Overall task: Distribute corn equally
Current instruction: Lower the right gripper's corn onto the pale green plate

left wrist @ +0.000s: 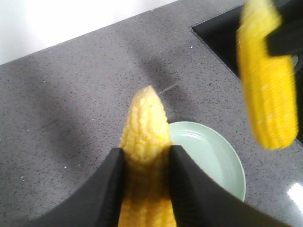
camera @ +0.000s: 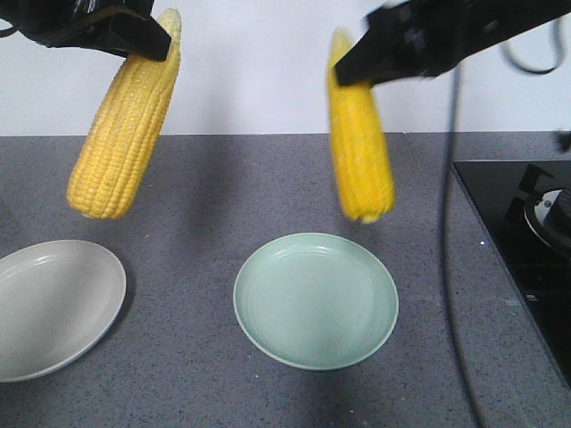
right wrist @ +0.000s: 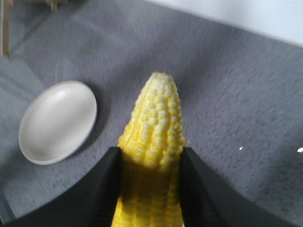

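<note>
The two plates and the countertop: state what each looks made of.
Green plate: glazed ceramic or melamine, judging by its smooth, softly glossy surface; which one cannot be told. Grey-white plate: same look, same doubt. Countertop: grey speckled stone or quartz composite, matte, with fine flecks.

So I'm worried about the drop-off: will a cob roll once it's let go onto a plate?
Probably a little. The left cob is round and tapered, so it may curve rather than run straight. The green plate has a raised rim, which should stop it. It hangs stiff.
</note>
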